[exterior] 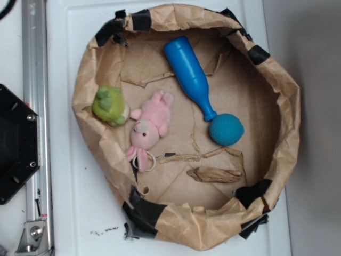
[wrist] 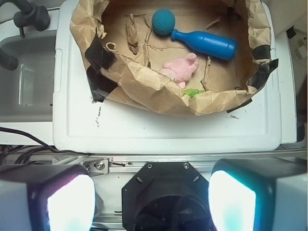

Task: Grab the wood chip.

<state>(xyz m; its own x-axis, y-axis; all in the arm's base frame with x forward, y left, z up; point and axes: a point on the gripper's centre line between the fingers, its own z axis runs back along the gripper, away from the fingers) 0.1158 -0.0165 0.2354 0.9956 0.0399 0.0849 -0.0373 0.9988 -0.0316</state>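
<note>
exterior view showed a crumpled brown paper basin [exterior: 85, 80], its rim patched with black tape, sitting on a white desk [exterior: 69, 213], probably so its raised walls kept loose things from sliding off. the wood chip [exterior: 214, 174] lay flat on the basin floor near the lower right wall, just below a thinner twisted paper strip [exterior: 200, 156] and well apart from the pink plush toy [exterior: 150, 128]. a blue bottle [exterior: 192, 77] pointed its neck at a teal ball [exterior: 226, 129], and a green toy [exterior: 109, 105] sat against the left wall. wrist view placed the tool [wrist: 151, 195] far back over the robot base, its two pads spread wide and holding nothing, so the chip [wrist: 132, 32] stood unreached.
</note>
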